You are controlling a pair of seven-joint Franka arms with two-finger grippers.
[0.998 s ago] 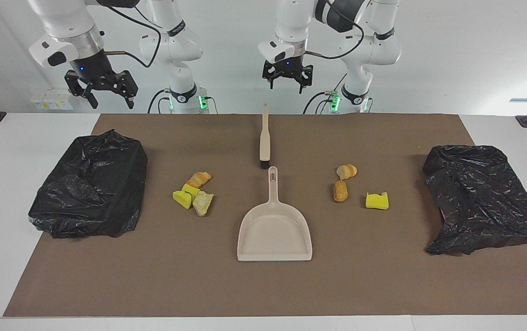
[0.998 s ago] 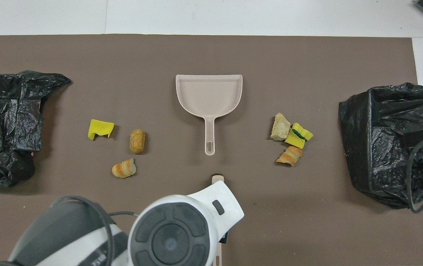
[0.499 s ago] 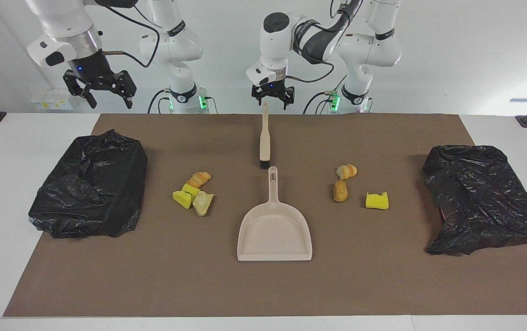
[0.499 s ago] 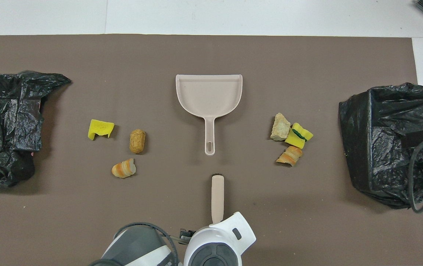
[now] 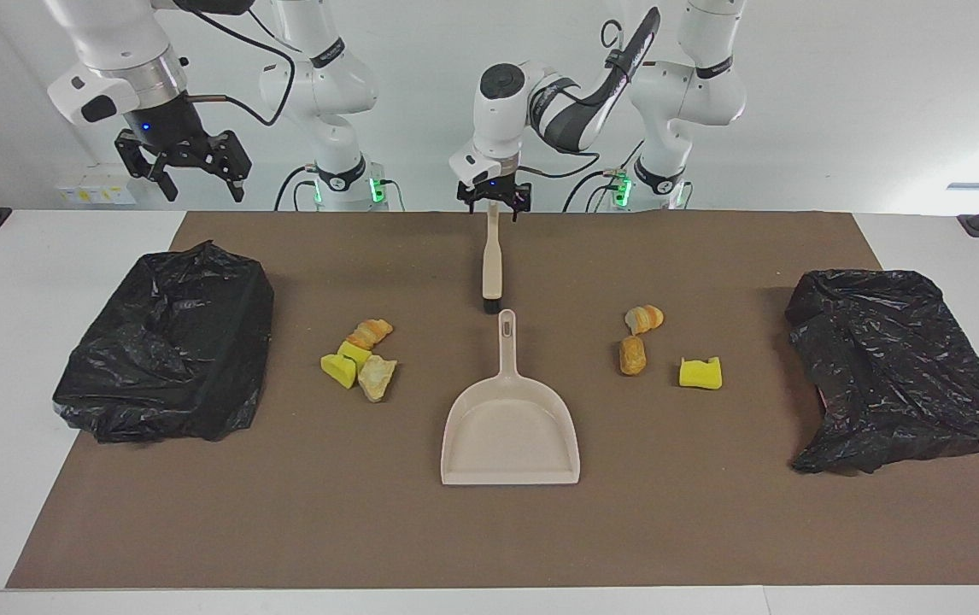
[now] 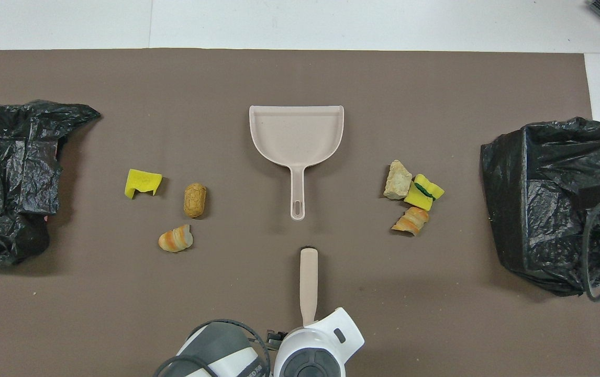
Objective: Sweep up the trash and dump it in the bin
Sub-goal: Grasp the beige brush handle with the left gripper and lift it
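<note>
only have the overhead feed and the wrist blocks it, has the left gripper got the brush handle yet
Observer: Not yet. In the facing view the left gripper is still above the handle end of the brush, open, coming down to it.
Operator: ok and where's the right gripper, can't see it at all
Observer: The right gripper waits raised in the air at the right arm's end of the table, near the black bag, open and holding nothing.
</note>
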